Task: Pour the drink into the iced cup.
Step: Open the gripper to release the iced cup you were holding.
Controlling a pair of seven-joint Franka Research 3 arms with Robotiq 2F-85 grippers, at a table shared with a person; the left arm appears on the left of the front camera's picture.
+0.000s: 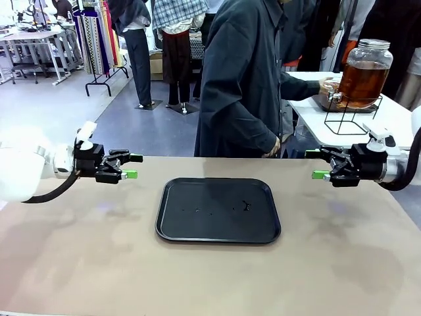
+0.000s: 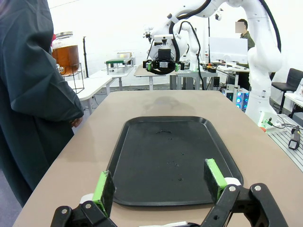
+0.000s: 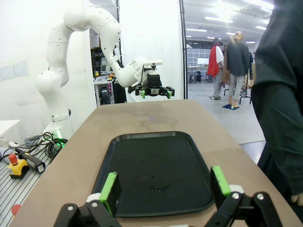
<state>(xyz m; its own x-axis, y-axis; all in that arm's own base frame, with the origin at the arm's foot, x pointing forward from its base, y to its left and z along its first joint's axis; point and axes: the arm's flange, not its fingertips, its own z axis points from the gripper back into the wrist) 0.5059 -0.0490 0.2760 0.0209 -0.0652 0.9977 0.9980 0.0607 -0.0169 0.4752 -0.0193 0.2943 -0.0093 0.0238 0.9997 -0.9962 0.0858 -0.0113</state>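
A wide, brightly lit room is seen beyond a tan table (image 1: 79, 263). The floor (image 1: 59, 112) is pale grey with a smooth sheen. At the far left, white work tables (image 1: 26, 39) are set on thin metal legs, and a rack of striped fabrics (image 1: 99, 39) is placed just beside them. At the far right, a white side table (image 1: 395, 122) is placed. In the right wrist view, a plain white wall (image 3: 23, 56) is seen on the left, with ceiling strip lights (image 3: 222, 9) glowing far back. Cables (image 3: 40, 142) are coiled on a slotted metal platform near it.
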